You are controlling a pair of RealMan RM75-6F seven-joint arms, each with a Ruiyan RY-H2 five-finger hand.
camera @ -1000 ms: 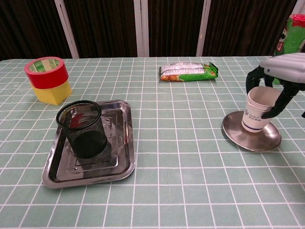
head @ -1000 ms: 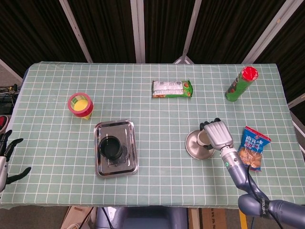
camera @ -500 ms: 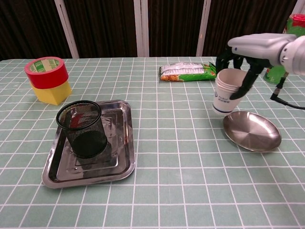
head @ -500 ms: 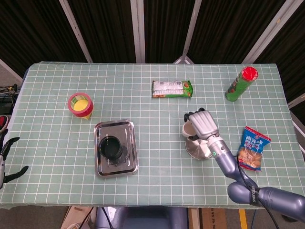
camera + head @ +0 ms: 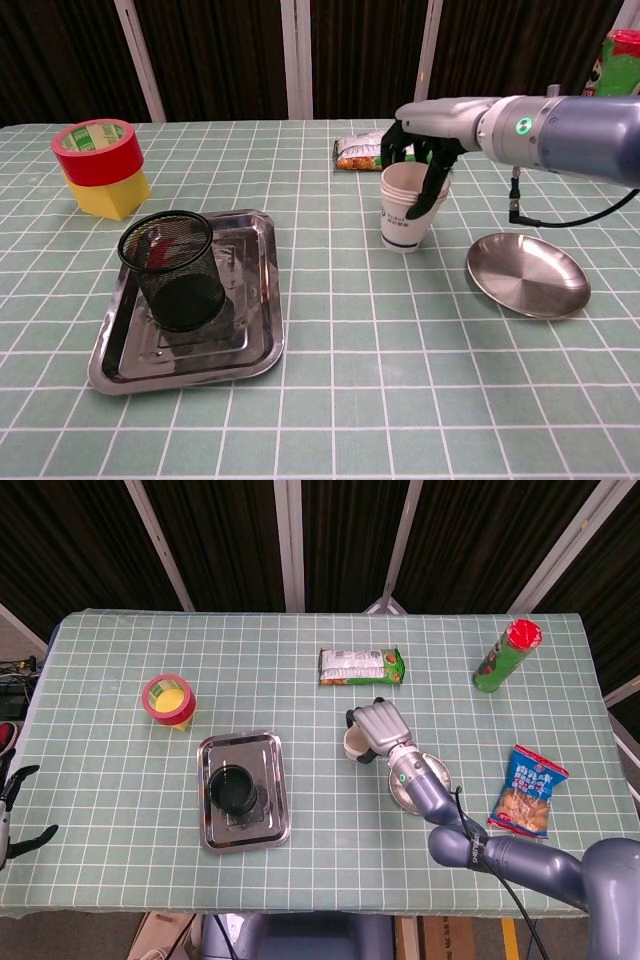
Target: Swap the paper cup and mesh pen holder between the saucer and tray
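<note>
My right hand [image 5: 380,725] [image 5: 425,135] grips the white paper cup [image 5: 405,215] [image 5: 356,744] from above, and the cup hangs upright over the table just left of the saucer. The round metal saucer [image 5: 528,275] [image 5: 430,780] has nothing on it. On the left, the black mesh pen holder [image 5: 172,270] [image 5: 234,790] stands upright on the steel tray [image 5: 250,345] [image 5: 270,750]. Only the dark fingertips of my left hand [image 5: 20,810] show at the head view's left edge, spread and holding nothing.
A red tape roll on a yellow block [image 5: 100,165] [image 5: 168,700] sits at the far left. A green snack packet [image 5: 395,150] [image 5: 362,666] lies behind the cup. A green can with a red lid [image 5: 505,658] and a blue snack bag [image 5: 527,790] are on the right.
My right hand has lifted the paper cup off the saucer and carried it leftward, past the saucer's left rim. The saucer now lies bare. The pen holder and tray have not moved.
</note>
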